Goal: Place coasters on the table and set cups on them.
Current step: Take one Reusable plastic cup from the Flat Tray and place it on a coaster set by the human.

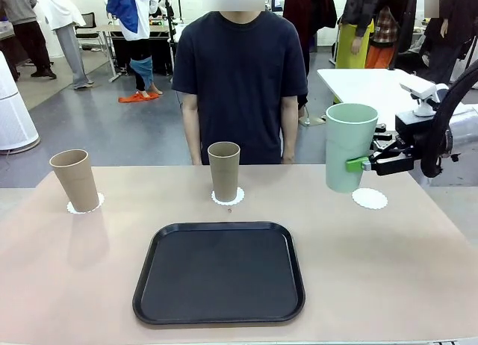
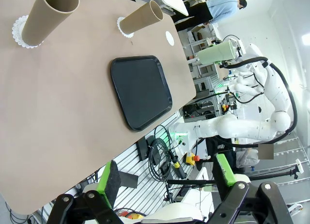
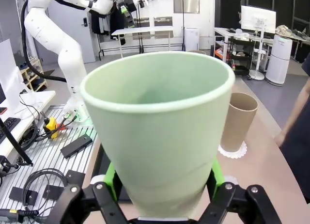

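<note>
A: From the front?
B: The right gripper (image 1: 364,163) pinches the mint cup (image 1: 349,145), lifted above the surface (image 1: 388,263) just left of a bare coaster (image 1: 370,199). Two tan cups (image 1: 75,180) stand upright on their coasters, far side of the black tray (image 1: 219,271); a person (image 1: 239,84) stands behind.

A: Left wrist view?
B: The left gripper (image 2: 167,180) is spread wide, holding nothing, off the surface's edge.

A: Right wrist view?
B: Green pads (image 3: 216,176) press both sides of the mint cup; a tan cup sits on its doily beyond.
</note>
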You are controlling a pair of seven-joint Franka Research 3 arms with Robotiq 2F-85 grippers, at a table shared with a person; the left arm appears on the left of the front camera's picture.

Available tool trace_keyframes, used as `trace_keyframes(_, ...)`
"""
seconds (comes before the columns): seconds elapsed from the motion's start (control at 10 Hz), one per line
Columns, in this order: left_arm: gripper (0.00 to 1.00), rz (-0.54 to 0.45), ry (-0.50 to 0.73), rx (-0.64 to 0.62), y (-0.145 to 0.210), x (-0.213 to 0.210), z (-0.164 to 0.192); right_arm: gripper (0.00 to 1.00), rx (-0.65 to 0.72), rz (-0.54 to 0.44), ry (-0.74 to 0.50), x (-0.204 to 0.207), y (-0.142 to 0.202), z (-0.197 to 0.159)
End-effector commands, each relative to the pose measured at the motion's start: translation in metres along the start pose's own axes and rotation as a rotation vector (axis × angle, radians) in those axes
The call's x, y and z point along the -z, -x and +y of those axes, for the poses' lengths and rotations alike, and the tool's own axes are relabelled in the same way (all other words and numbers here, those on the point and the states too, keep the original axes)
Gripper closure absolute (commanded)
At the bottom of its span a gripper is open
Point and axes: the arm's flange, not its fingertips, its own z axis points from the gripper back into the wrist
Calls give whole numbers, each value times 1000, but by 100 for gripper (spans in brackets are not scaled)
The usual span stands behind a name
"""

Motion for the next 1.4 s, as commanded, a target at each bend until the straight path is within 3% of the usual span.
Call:
trace_keyframes(0.0,0,-5,-1,2,1,0,-1,100,-16,-8,-13,4,-1,0)
trace_keyframes(0.1,0,-5,-1,2,1,0,-1,100,-16,-8,-13,4,-1,0)
trace_keyframes(0.2,0,-5,-1,2,1,0,-1,16,-1,0,-4,1,0,0)
trace_keyframes(0.4,0,-5,-1,2,1,0,-1,16,66,-84,183,-74,27,-55)
trace_keyframes(0.6,0,-5,-1,2,1,0,-1,16,94,-91,267,-126,45,-90)
trace_keyframes(0.9,0,-5,-1,2,1,0,-1,16,149,-89,337,-154,65,-120)
trace_keyframes(1.3,0,-5,-1,2,1,0,-1,16,130,-60,328,-160,71,-109)
